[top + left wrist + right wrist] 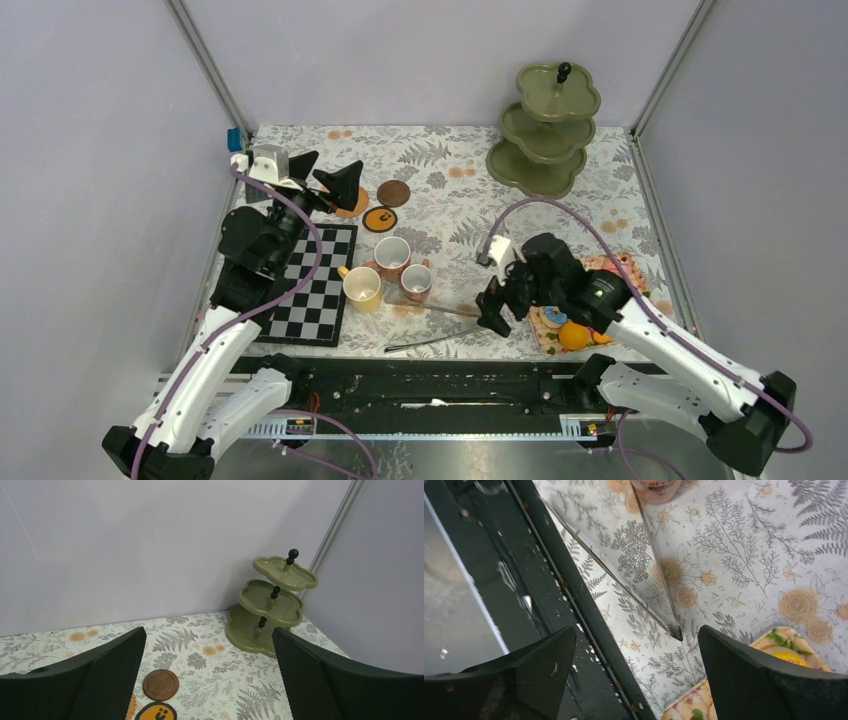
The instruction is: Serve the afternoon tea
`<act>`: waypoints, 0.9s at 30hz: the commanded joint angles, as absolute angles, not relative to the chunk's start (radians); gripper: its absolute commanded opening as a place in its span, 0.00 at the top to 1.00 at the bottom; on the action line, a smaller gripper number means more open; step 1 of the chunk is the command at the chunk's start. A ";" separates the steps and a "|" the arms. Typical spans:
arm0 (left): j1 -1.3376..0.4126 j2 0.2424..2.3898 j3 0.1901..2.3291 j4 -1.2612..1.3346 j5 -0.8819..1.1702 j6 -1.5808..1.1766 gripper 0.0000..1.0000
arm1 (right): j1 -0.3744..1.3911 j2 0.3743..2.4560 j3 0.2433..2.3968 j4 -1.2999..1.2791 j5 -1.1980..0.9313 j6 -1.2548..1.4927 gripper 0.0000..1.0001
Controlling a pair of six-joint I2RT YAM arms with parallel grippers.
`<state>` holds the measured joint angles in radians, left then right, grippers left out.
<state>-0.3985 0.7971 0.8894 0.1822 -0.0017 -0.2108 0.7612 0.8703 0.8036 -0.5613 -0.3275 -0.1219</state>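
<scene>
The right arm comes in from 5 o'clock, its forearm over a patterned plate (625,262) of treats (573,335). The wrist is bent so the right hand (636,630) points slantwise down to the left. Its jaws are spread wide and grip nothing. Metal tongs (675,629) lie on the cloth (450,215) below, their hinge under the gap.

At 9 o'clock from that hand the three mugs (392,257) stand close together, the yellow one at the chessboard's (310,300) right edge.

The left arm rises from 7 o'clock over the chessboard. The left hand (208,630) is held level above the surface, facing 1 o'clock, fully spread and empty. The coasters (393,193) lie just ahead of it. The stand (545,130) sits in the far corner at 1 o'clock.
</scene>
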 commanded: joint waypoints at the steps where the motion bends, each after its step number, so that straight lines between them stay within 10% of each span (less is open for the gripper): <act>1: -0.402 0.805 0.899 0.239 0.027 -0.226 0.01 | 0.855 0.966 0.786 -0.549 -0.242 -0.347 0.02; 27: -0.402 0.793 0.896 0.245 0.036 -0.233 0.01 | 0.942 1.336 0.589 0.054 -0.407 -0.559 0.02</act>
<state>-0.3996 0.8082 0.8894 0.1825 0.0353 -0.2394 0.9360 1.3075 0.5903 -0.0463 -0.3794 -0.5442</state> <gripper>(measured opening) 0.990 0.985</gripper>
